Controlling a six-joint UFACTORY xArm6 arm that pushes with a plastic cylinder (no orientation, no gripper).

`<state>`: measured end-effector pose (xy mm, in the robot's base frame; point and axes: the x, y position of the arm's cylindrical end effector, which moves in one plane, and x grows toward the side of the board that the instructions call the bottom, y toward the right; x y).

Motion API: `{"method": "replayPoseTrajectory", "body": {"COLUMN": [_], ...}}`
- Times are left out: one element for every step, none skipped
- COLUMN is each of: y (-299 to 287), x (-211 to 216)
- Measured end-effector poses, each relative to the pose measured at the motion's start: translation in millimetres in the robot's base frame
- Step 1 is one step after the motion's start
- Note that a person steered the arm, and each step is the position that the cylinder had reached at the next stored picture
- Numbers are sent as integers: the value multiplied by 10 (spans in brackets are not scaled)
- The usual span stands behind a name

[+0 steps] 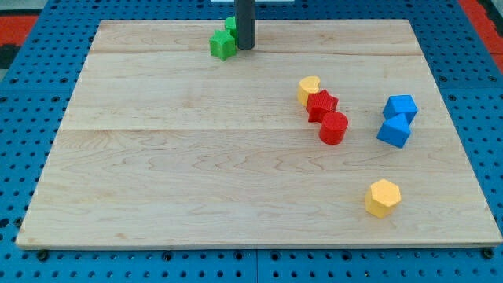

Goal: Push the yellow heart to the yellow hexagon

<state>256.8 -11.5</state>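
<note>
Red blocks (pixel 328 116) crowd the yellow heart (pixel 308 89) above the lower-right yellow hexagon (pixel 383 197); top centre, my bare tip (pixel 245 47) holds nothing, beside green blocks (pixel 223 42).

My rod hung straight down from the view's top edge, upright and dark, with only its lower length in frame. My tip (pixel 246 48) sat at about twelve o'clock on the surface (pixel 196 173), close to its far edge. The arm above it was out of view.

Rod (pixel 245 23) cut by top edge; hides part of rear green block (pixel 231 24).
</note>
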Motion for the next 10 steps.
{"method": "replayPoseTrajectory", "body": {"y": [149,669,1095,1130,906,523,487,502,509,723], "x": [84,75,210,616,1040,1393,1597,1904,2208,2607]}}
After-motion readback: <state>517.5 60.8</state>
